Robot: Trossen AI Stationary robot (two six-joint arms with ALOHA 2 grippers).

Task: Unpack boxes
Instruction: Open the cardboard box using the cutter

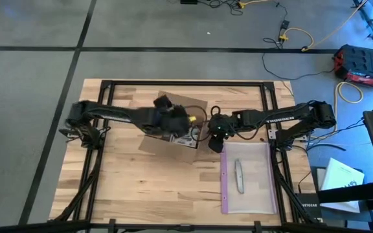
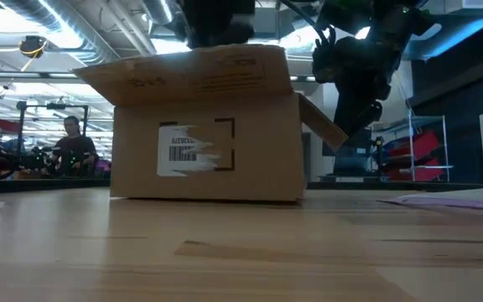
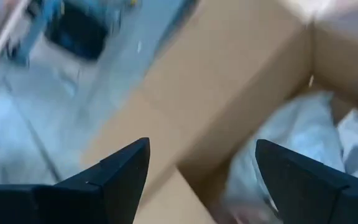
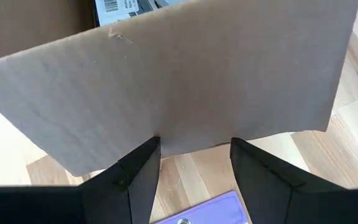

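One box (image 2: 208, 126), two open grippers beside it.

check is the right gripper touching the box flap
Cannot tell. The right wrist view shows the right gripper open, the box flap's edge at its fingertips; no view shows contact or gap plainly.

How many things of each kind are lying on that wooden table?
Cardboard box: 1
Clear plastic bag with purple edge: 1
Small grey tool on the bag: 1
Total: 3
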